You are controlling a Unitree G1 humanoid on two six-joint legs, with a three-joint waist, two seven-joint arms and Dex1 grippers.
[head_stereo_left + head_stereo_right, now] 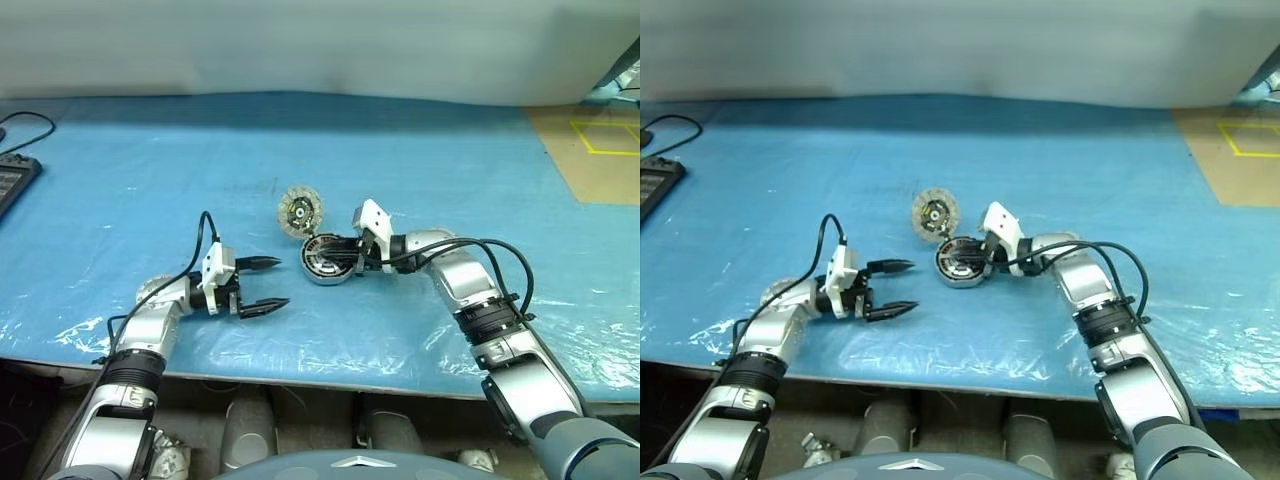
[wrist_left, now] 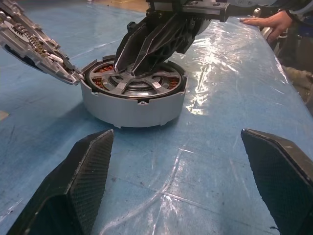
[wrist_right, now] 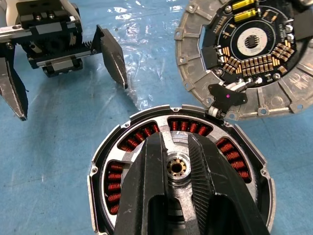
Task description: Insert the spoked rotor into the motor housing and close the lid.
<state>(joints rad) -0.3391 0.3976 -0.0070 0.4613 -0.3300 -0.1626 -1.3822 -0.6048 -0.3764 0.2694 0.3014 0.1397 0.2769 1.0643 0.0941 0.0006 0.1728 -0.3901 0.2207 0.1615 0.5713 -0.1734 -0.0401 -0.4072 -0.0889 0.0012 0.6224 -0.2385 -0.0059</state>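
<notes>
The motor housing is a grey puck lying on the blue sheet, with copper windings visible inside. The spoked rotor, with its black rim and silver spokes, sits down inside the housing. The lid stands tilted open at the housing's far edge, its circuit side facing the rotor. My right gripper reaches in from the right, shut, with its tips resting at the rotor's hub. My left gripper is wide open a short way left of the housing, pointing at it, with nothing between its fingers.
A blue plastic sheet covers the table. A dark device with a cable lies at the far left edge. A tan tabletop patch with yellow tape is at the far right. A person's hand rests on the sheet beyond the housing.
</notes>
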